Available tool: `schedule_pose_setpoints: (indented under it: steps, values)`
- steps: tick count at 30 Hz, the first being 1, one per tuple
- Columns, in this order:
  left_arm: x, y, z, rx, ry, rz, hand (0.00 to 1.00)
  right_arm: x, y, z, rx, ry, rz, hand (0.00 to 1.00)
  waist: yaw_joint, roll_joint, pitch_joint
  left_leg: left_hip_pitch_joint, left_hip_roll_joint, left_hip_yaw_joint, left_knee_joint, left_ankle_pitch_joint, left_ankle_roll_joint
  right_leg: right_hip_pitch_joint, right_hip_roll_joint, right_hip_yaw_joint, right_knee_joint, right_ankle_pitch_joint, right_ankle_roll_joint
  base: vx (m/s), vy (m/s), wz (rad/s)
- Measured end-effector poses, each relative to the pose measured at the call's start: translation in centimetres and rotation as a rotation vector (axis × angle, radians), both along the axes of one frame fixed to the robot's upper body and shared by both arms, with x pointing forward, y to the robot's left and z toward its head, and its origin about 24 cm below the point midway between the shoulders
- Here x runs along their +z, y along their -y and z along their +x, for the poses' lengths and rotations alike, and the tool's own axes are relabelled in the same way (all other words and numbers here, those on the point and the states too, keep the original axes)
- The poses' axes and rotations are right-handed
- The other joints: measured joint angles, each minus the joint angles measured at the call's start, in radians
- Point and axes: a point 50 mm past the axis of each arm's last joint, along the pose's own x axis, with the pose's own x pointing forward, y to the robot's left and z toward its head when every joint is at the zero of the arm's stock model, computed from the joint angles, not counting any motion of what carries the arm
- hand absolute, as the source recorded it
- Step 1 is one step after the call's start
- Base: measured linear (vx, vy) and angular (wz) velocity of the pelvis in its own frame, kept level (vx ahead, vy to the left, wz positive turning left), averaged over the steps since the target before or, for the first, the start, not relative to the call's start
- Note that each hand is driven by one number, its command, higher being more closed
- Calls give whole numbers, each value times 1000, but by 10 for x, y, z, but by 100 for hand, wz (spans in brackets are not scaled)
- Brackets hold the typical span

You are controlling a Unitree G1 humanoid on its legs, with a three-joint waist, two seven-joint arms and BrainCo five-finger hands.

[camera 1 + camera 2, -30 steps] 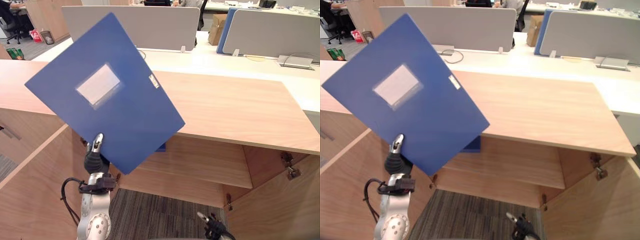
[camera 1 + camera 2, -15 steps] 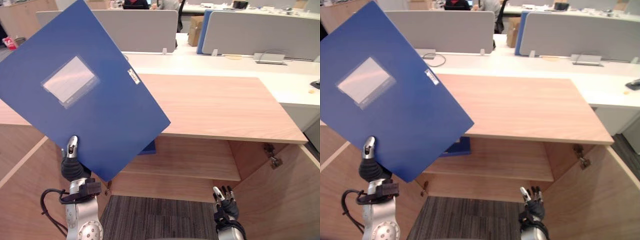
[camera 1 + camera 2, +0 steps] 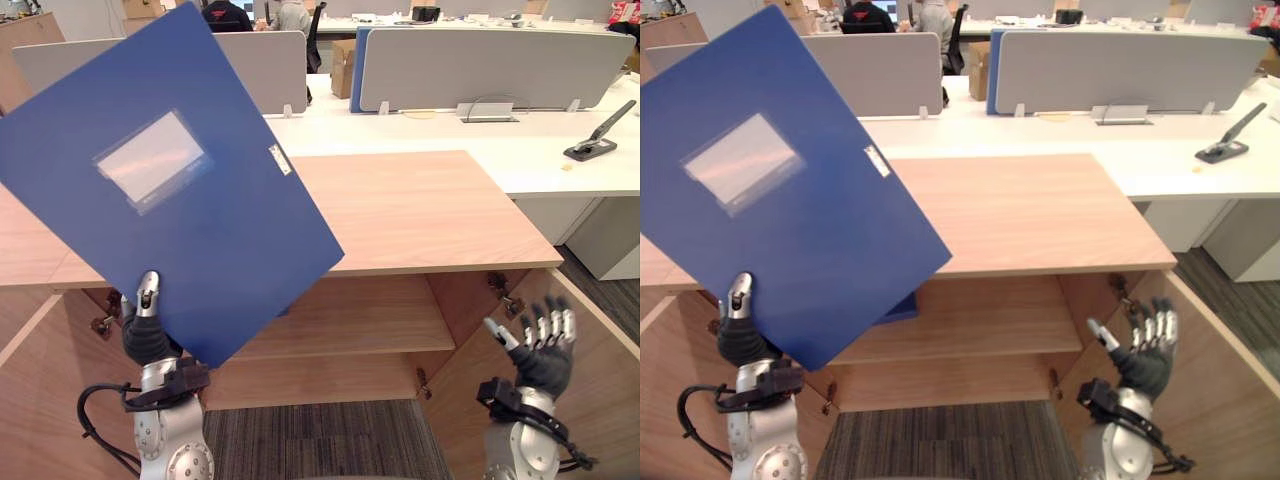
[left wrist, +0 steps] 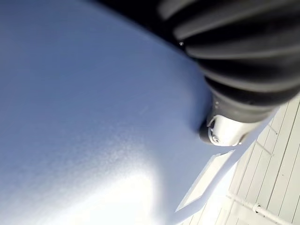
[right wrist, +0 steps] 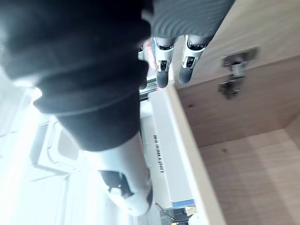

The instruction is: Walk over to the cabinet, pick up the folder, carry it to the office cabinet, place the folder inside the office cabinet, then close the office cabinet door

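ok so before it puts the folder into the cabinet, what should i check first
1. Grip on the blue folder: ok. The left hand pinches its lower corner, thumb on the front.
2. Cabinet doors open: ok. The left door and right door are both swung out.
3. Room on the shelf: ok in the middle and on the right. A blue item lies towards its left end.
4. Folder lined up for entry: not ok. It is held tilted, up in front of the cabinet top.
5. Right hand out of the way: ok. It is open, raised beside the right door and holding nothing.
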Motion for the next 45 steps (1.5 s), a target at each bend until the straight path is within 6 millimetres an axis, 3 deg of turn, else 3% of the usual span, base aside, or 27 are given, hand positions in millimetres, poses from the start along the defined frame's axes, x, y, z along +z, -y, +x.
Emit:
schedule_pose_setpoints:
  steps: [4, 14, 21, 26, 29, 37, 38, 45]
  values:
    - [1, 7, 2, -31, 4, 44, 100, 28, -4, 5, 13, 93, -118, 0, -3, 6, -4, -2, 1, 1, 4, 0, -1, -3, 2, 2, 2, 1, -1, -46, -6, -2]
    - [5, 20, 21, -165, 29, 178, 100, 99, -21, 49, 242, 490, -196, 0, 3, 7, -20, -35, -11, -17, 10, 1, 2, -26, -2, -1, -3, 9, -10, -18, 7, 1]
    - [-10, 35, 31, -314, -44, 204, 100, 80, -40, 93, 629, 406, -53, 0, 2, 5, -18, -34, -16, -29, 4, 5, 8, -22, -6, -9, -2, 10, -10, -19, 1, 4]
    - [-11, 47, 32, -407, -49, 219, 100, 72, -71, 122, 957, 272, -16, 0, 3, -7, -10, -35, -24, -51, -7, 18, 13, -19, -7, -23, -1, 11, -9, -52, -1, 11]
    - [-17, 46, 34, -430, -76, 196, 100, 71, -95, 131, 1153, 206, -3, 0, 5, -12, -7, -36, -29, -54, -9, 21, 17, -19, -12, -24, 0, 12, -7, -51, 16, 4]
    - [-20, 33, 34, -421, -106, 193, 100, 73, -105, 147, 1349, 20, -40, 0, 9, -30, 4, -34, -43, -60, -25, 32, 25, -20, -27, -26, -1, 16, -2, -28, 27, 3]
    - [-20, 33, 34, -419, -104, 195, 100, 73, -106, 148, 1359, 7, -56, 100, 9, -30, 4, -34, -43, -60, -25, 32, 26, -20, -27, -26, -1, 16, -1, 0, 0, 0]
    - [-17, 30, 32, -426, -77, 198, 100, 92, -103, 154, 1471, -111, -216, 100, 11, -31, 4, -36, -42, -64, -27, 33, 24, -20, -28, -31, -1, 16, -1, -4, 0, 0]
